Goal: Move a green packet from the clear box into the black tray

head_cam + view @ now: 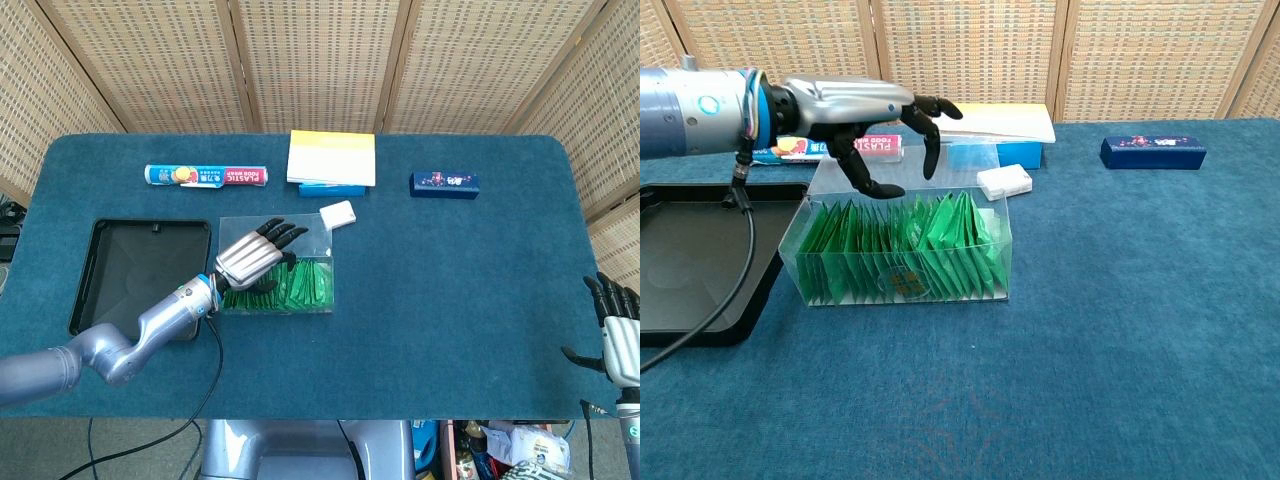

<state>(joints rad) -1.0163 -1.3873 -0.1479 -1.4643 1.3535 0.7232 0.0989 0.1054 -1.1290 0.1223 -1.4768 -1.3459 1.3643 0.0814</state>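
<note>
Chest view is showing us early in the task: our left hand [865, 125] is hovering over the clear box [902, 250] with fingers spread, holding nothing. The green packets [910, 245] are all standing upright inside the box. The black tray [690, 260] beside it is lying empty. Grasping, lifting and placing are all remaining.

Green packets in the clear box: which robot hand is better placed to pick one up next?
The left robot hand. It hovers open right over the green packets in the clear box, beside the black tray. The right robot hand sits at the table's far right edge, away from both.
</note>
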